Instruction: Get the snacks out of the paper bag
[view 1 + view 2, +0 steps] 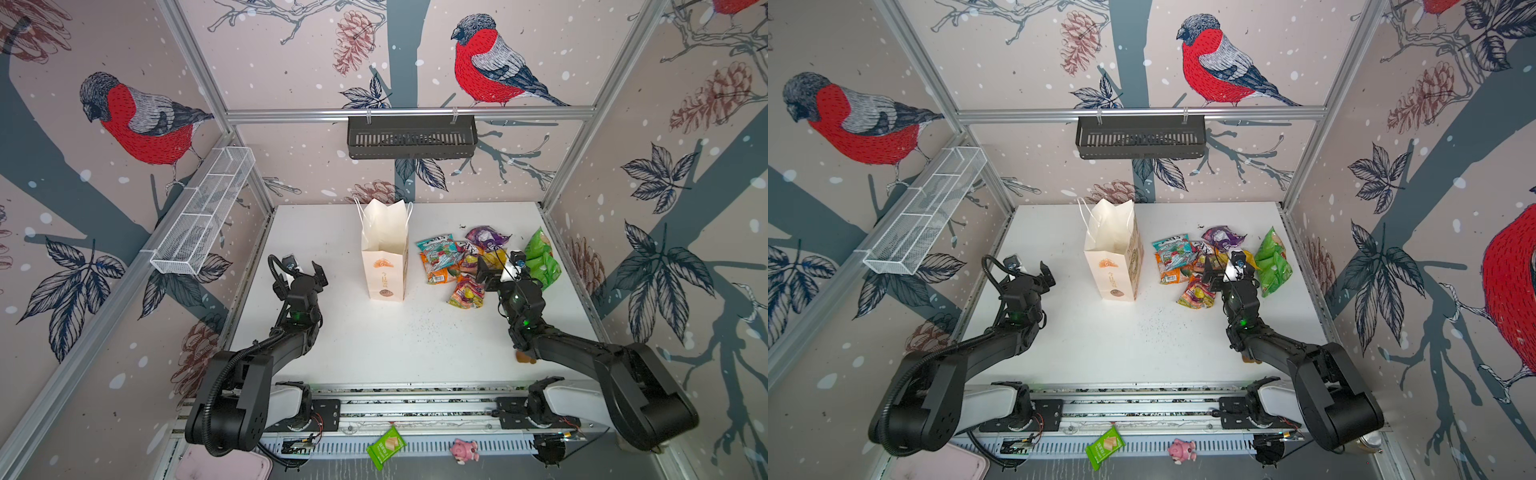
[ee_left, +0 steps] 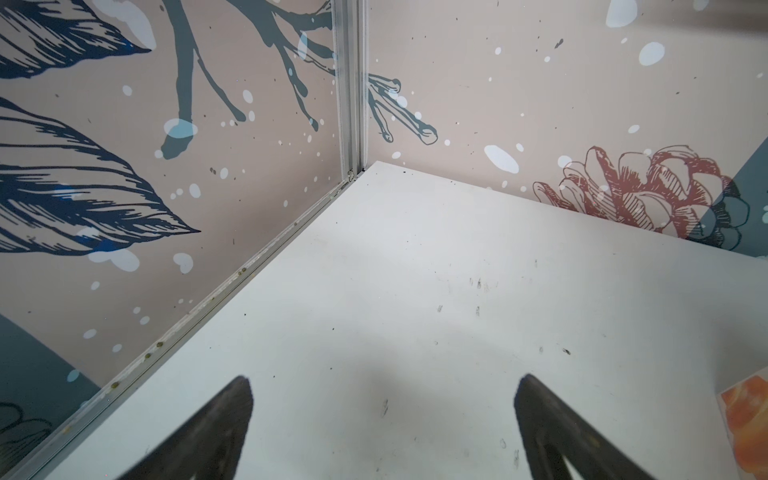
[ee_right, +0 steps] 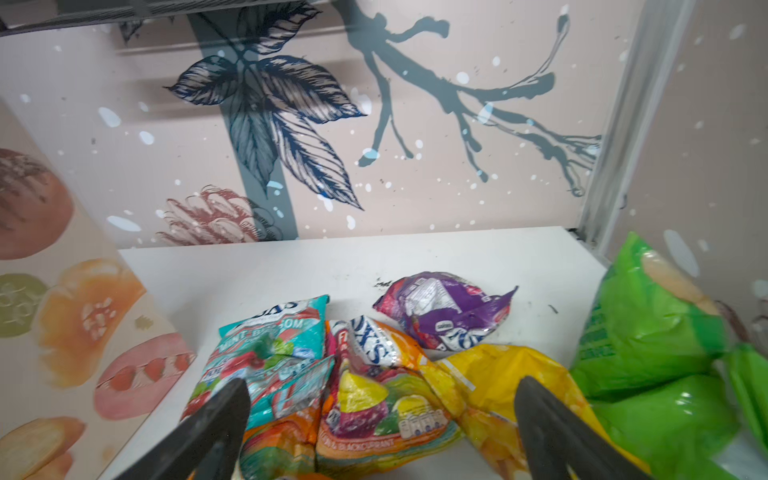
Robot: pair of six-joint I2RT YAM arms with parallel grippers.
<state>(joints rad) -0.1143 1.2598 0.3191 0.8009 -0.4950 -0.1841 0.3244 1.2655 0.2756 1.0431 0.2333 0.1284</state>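
Several snacks point(image 1: 469, 259) lie heaped on the worktop point(image 1: 374, 345), just right of the paper bag point(image 1: 384, 266) in both top views, and none is in my grip. Over that heap hangs my right pincer point(image 3: 382, 388), jaws spread wide and empty. The teal packet point(image 3: 274, 345) sits under one finger, the yellow packet point(image 3: 498, 382) under the other, the purple packet point(image 3: 444, 311) is beyond, and the green packets point(image 3: 648, 324) are toward the side wall.

On the bag's far side, my left pincer point(image 1: 305, 270) is wide open too, holding nothing, aimed at bare worktop. The bag stands upright between my arms, long axis vertical, mouth up. What shows of its inside looks like bare paper; the bottom I cannot see. If it needs another dip, I'd say entry is straight down from above, and the left arm looks nearer, with a clear path.
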